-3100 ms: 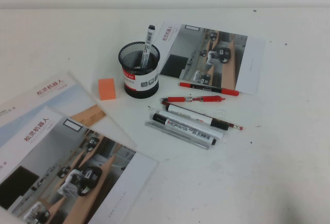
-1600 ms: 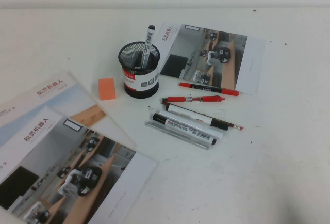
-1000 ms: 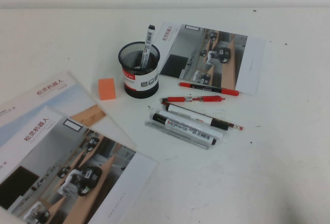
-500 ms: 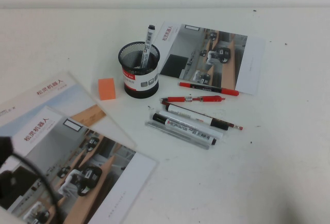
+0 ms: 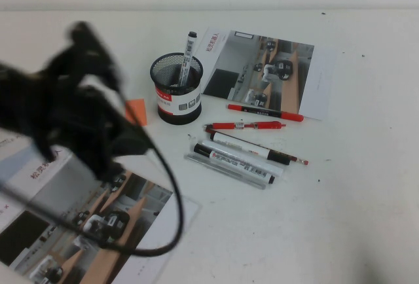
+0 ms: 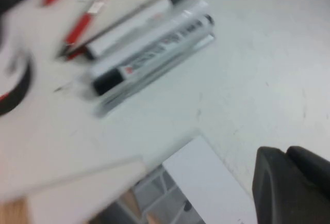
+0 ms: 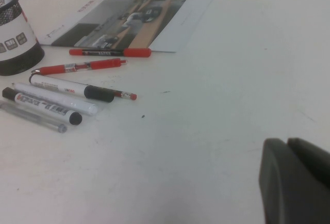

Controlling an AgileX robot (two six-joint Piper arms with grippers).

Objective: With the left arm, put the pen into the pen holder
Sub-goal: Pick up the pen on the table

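The pen (image 5: pixel 226 169), slim with a clear barrel, lies on the table in front of two white markers (image 5: pixel 239 154). It also shows in the left wrist view (image 6: pixel 154 77) and the right wrist view (image 7: pixel 33 118). The black mesh pen holder (image 5: pixel 177 91) stands upright behind and to the left of the pens, with one marker (image 5: pixel 187 55) in it. My left gripper (image 5: pixel 136 142) is blurred, above the brochures to the left of the pen and apart from it. In its wrist view the left gripper (image 6: pixel 286 154) has its jaws together and is empty. My right gripper (image 7: pixel 286 142) is shut and empty, low over bare table.
Two red pens (image 5: pixel 245 126) lie behind the markers. An orange block (image 5: pixel 137 110) sits left of the holder, partly behind the arm. Brochures lie at the front left (image 5: pixel 154 231) and back right (image 5: pixel 268 74). A loose black cable (image 5: pixel 173 192) hangs over the front brochure.
My left arm has swung in from the lower left and now hangs over the brochures left of the holder. The pens and holder have not moved.
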